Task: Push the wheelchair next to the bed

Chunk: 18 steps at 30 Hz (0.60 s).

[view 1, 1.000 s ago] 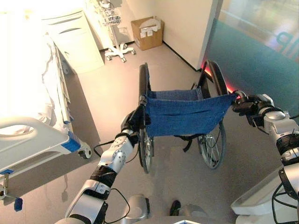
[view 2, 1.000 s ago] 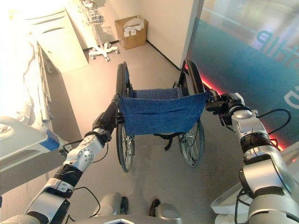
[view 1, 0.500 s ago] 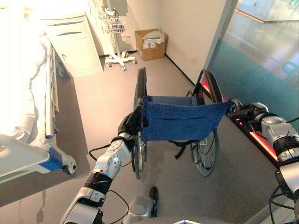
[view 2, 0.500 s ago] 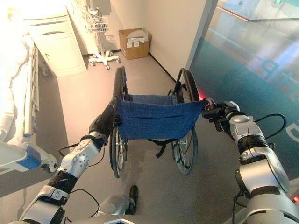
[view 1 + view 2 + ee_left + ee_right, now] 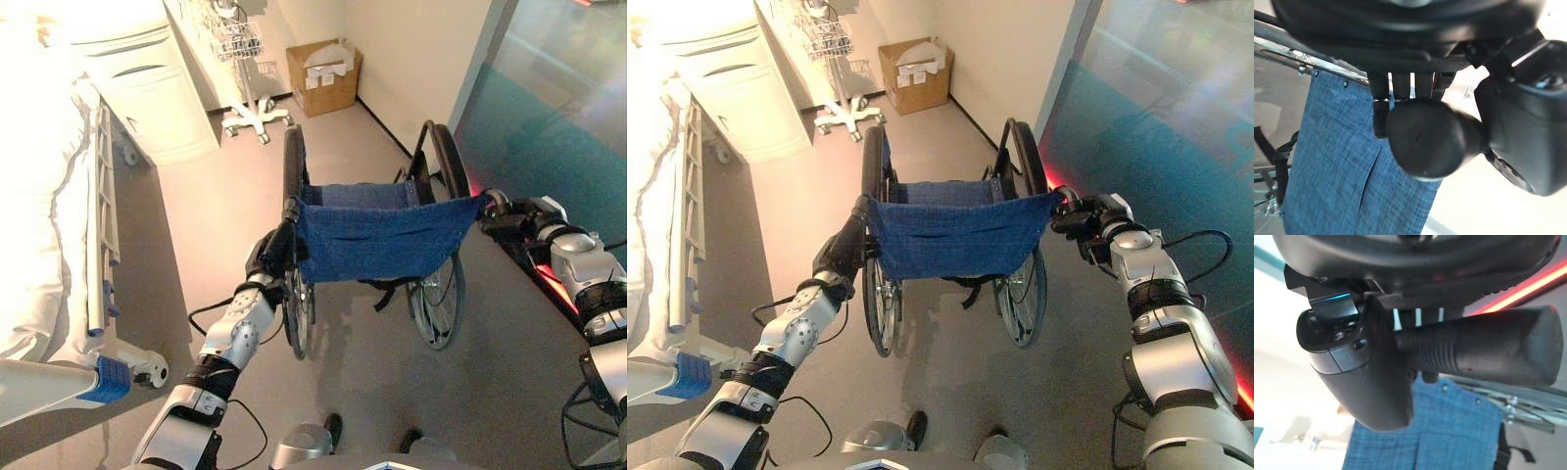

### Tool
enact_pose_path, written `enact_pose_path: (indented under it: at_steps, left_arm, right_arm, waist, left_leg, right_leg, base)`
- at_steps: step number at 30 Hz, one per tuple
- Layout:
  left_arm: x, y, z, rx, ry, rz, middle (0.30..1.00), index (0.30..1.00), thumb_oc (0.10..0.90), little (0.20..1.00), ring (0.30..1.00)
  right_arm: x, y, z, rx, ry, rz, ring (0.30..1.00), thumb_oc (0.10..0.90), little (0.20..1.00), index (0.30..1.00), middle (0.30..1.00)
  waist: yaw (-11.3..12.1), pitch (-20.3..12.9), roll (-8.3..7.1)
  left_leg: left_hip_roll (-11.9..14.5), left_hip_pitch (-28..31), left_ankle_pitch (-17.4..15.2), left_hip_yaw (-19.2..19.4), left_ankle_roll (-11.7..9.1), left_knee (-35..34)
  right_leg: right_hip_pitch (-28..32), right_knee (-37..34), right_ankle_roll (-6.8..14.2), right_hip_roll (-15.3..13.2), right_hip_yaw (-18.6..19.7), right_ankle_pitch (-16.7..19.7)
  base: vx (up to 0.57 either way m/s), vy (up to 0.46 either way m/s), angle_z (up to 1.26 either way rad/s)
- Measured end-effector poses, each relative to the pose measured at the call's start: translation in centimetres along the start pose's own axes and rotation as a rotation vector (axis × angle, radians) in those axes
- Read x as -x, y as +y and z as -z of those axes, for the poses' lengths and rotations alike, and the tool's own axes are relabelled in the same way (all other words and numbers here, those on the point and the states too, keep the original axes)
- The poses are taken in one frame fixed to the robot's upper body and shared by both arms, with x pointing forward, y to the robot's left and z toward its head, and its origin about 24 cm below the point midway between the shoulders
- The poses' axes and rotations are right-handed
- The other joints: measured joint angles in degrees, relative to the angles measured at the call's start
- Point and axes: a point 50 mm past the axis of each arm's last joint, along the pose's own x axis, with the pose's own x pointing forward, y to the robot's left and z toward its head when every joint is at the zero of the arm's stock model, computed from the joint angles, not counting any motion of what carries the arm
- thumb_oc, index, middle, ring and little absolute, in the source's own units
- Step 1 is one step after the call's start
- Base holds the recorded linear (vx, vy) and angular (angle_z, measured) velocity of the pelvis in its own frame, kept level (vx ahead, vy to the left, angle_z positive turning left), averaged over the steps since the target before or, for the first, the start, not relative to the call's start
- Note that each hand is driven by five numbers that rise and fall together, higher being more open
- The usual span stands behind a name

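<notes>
A wheelchair (image 5: 377, 240) with a blue cloth back and black wheels stands in front of me, facing away toward the far wall. My left hand (image 5: 270, 257) is curled round its left push handle (image 5: 1430, 139). My right hand (image 5: 517, 221) grips the ribbed right push handle (image 5: 1488, 352). The bed (image 5: 59, 255), with white sheets and a white side rail, runs along the left side. The wheelchair stands to the right of the bed, with a strip of bare floor between them.
A white bedside cabinet (image 5: 157, 93) stands at the bed's head. Past it are a wheeled stand with a wire basket (image 5: 245, 59) and a cardboard box (image 5: 325, 76) against the far wall. A teal glass partition (image 5: 558, 127) runs along the right.
The whole view has shifted as I moved. The wheelchair has rolled forward, further alongside the bed, and the bed's foot end now sits lower left. Both hands keep their grip.
</notes>
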Motion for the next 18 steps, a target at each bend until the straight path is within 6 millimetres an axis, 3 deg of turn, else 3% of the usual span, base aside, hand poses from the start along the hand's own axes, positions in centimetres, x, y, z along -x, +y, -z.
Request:
enact_pose_path:
  at_steps: [1,2,3,4,5,6,8,11,14,16,18]
  left_arm:
    - [0.0,0.1,-0.2,-0.001,-0.005,0.002,0.3,0.3,0.4,0.3,0.3]
    - [-0.1,0.1,-0.2,-0.001,-0.006,0.003,0.3,0.3,0.4,0.3,0.3]
    - [-0.2,0.2,-0.6,-0.01,-0.014,0.003,0.3,0.3,0.4,0.3,0.3]
    - [-0.2,0.0,-0.5,-0.005,-0.009,0.007,0.3,0.3,0.4,0.3,0.3]
    - [-0.2,-0.3,-0.3,0.0,0.001,0.014,0.3,0.3,0.4,0.3,0.3]
    - [0.0,-0.5,0.0,0.007,0.006,0.024,0.3,0.3,0.4,0.3,0.3]
    - [0.4,-0.6,0.2,0.013,0.002,0.035,0.3,0.3,0.4,0.3,0.3]
    - [0.6,-0.7,0.3,0.015,0.006,0.043,0.3,0.3,0.4,0.3,0.3]
    - [0.6,-0.5,0.4,0.014,0.008,0.033,0.3,0.3,0.4,0.3,0.3]
    - [0.5,0.0,0.4,0.01,0.013,0.014,0.3,0.3,0.4,0.3,0.3]
    - [0.4,0.5,0.3,0.007,0.014,-0.008,0.3,0.3,0.4,0.3,0.3]
  right_arm:
    - [0.0,0.1,-0.1,-0.004,-0.001,-0.002,0.3,0.4,0.3,0.3,0.3]
    - [0.0,0.1,-0.1,-0.005,0.0,-0.002,0.3,0.4,0.3,0.3,0.3]
    - [0.0,0.1,0.0,-0.009,0.012,-0.002,0.3,0.4,0.3,0.3,0.3]
    - [0.0,0.0,0.1,-0.01,0.017,0.002,0.3,0.4,0.3,0.3,0.3]
    - [0.0,-0.1,0.1,-0.013,0.024,0.011,0.3,0.4,0.3,0.3,0.3]
    - [0.1,-0.5,0.1,-0.013,0.025,0.023,0.3,0.4,0.3,0.3,0.3]
    - [0.1,-0.7,-0.1,-0.018,0.019,0.027,0.3,0.4,0.3,0.3,0.3]
    - [0.1,-0.7,-0.2,-0.019,0.027,0.038,0.3,0.4,0.3,0.3,0.3]
    - [0.0,-0.5,-0.5,-0.018,0.022,0.038,0.3,0.4,0.3,0.3,0.3]
    - [-0.1,0.0,-0.7,-0.008,0.019,0.025,0.3,0.4,0.3,0.3,0.3]
    - [-0.2,0.6,-0.8,0.001,0.018,0.013,0.3,0.4,0.3,0.3,0.3]
  waist:
    - [-0.88,0.31,-1.83]
    - [-1.41,0.36,-2.63]
    - [-1.96,0.45,-5.72]
    - [-1.96,0.57,-5.72]
    - [-2.94,0.55,-4.75]
    - [-2.91,0.66,-4.14]
    - [-2.46,0.35,-2.68]
    - [-1.84,0.44,-2.28]
    - [-1.33,0.59,-2.72]
    - [-1.32,0.57,-3.09]
    - [-1.38,0.57,-3.38]
  left_leg:
    - [-1.41,0.4,-0.96,-2.6,-0.98,0.86]
    - [-1.9,0.31,-1.43,-3.14,-1.29,1.52]
    - [-3.54,-0.19,-3.51,-2.53,-2.34,3.75]
    - [-3.02,-0.5,-4.68,-2.56,-3.13,5.16]
    - [-0.24,-2.02,-6.57,0.93,-4.65,7.92]
    - [2.36,-2.21,-7.36,4.28,-5.78,9.15]
    - [5.48,-2.72,-7.71,7.23,-6.5,9.79]
    - [7.11,-2.26,-6.85,9.18,-7.45,10.87]
    - [7.36,-5.66,-5.53,12.25,-9.35,18.01]
    - [7.97,-7.09,-3.24,14.03,-11.24,21.09]
    - [9.43,-8.9,-1.29,16.75,-11.36,23.71]
  right_leg:
    - [0.28,-3.17,0.68,-1.6,1.34,1.77]
    - [0.66,-3.96,0.97,-1.87,1.42,2.09]
    - [2.75,-4.09,0.4,-4.26,1.6,2.14]
    - [2.87,-2.76,0.31,-3.97,1.69,4.78]
    - [2.89,0.85,-1.74,-2.01,1.09,5.25]
    - [2.74,2.87,-3.89,-0.19,-0.15,3.13]
    - [2.65,4.98,-5.0,2.02,-1.1,1.06]
    - [2.12,9.51,-6.85,2.94,-2.32,-2.52]
    - [1.95,11.83,-7.78,2.92,-2.51,-5.37]
    - [2.48,12.63,-8.55,3.22,-3.85,-6.56]
    - [3.81,12.43,-9.72,3.46,-5.47,-7.75]
  base:
    - [0.28,-0.4,0.98]
    - [0.28,-0.462,1.26]
    - [0.24,-0.427,1.0]
    - [0.25,-0.495,1.32]
    - [0.21,-0.483,1.02]
    - [0.22,-0.492,0.89]
    - [0.21,-0.403,0.42]
    - [0.16,-0.356,0.36]
    - [0.15,-0.363,0.17]
    - [0.13,-0.214,0.13]
    - [0.23,-0.19,0.29]
